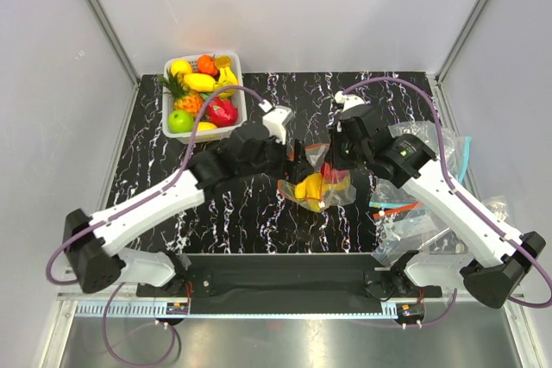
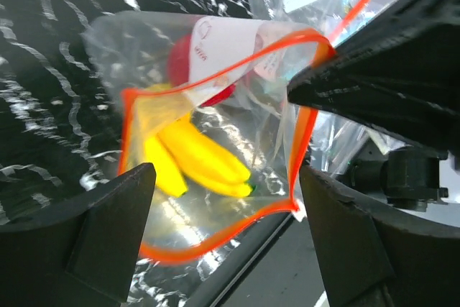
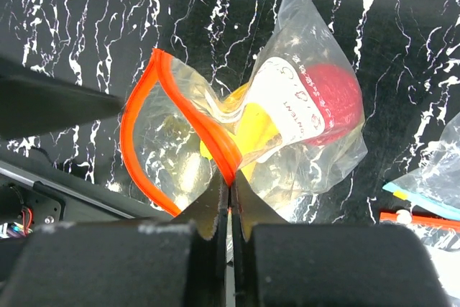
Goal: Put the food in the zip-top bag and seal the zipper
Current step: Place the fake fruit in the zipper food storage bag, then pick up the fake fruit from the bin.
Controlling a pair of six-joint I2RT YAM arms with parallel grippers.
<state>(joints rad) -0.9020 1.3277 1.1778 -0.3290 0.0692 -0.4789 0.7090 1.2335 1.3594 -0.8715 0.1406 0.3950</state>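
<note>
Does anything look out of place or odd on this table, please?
Nothing is spilled or broken. The zipper of the zip-top bag gapes in a twisted loop, pinched at one spot by the right gripper. On the right, spare bags lie in a crumpled pile.

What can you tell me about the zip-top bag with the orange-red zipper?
The zip-top bag is clear, thin, crinkled plastic with a white printed patch. Its orange-red zipper gapes open in a loop. Inside lie a yellow banana bunch and a red fruit. Over the black marbled table, its zipper is pinched by the shut right gripper.
</note>
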